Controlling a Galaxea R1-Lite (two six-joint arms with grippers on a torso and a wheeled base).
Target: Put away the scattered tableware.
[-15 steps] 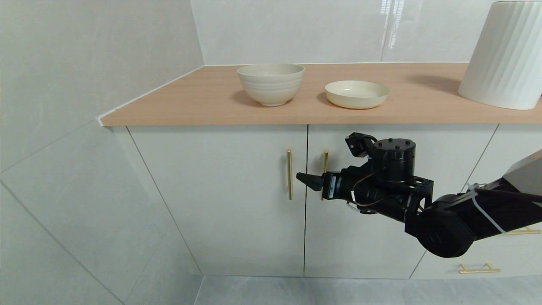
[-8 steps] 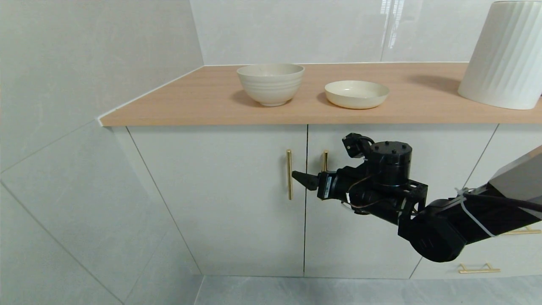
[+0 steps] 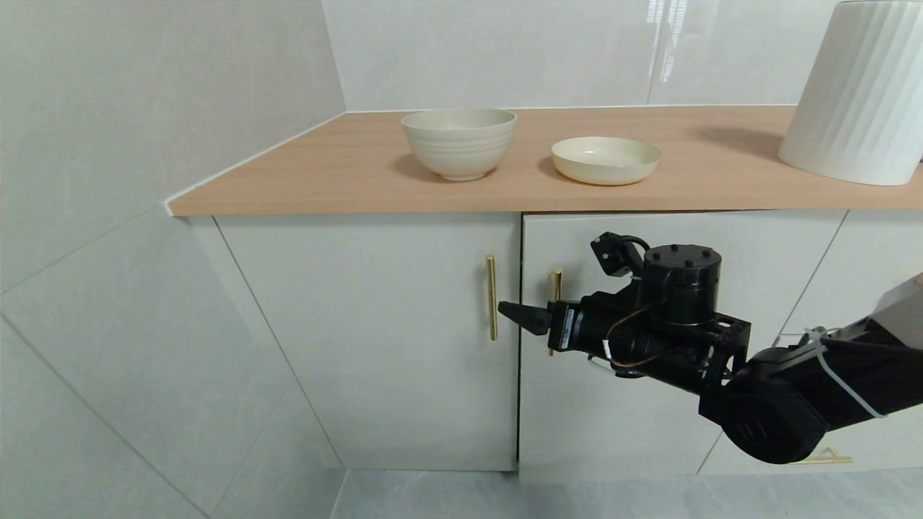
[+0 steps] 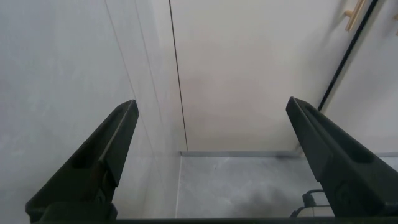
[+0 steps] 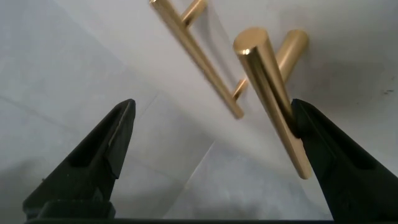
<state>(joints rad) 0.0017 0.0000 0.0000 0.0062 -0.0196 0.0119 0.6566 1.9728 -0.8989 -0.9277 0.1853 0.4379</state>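
The cream ribbed ceramic bowl [image 3: 459,143] and the pale yellow shallow round dish [image 3: 606,159] stand side by side, not touching, on the light brown wooden countertop [image 3: 346,173]. Both are well above the right gripper [image 3: 520,316]. That gripper is at the front of the pale grey cabinet, level with the left door's upright gold bar handle [image 3: 491,296] and the right door's upright gold bar handle [image 3: 556,277]. Its fingers are spread wide and pinch nothing. In the right wrist view the right door's handle runs between them, close against the inner face of one finger [image 5: 342,180]; whether it touches is unclear. The right cabinet door [image 3: 613,425] stands slightly ajar, and the left cabinet door [image 3: 375,339] is closed. The left gripper [image 4: 211,109], fingers spread wide and holding nothing, faces the cabinet's lower front and the grey tiled floor [image 4: 236,186]. A tall white ribbed cylinder [image 3: 858,94] stands at the countertop's right end. Pale grey wall tiles [image 3: 108,180] line the corner.
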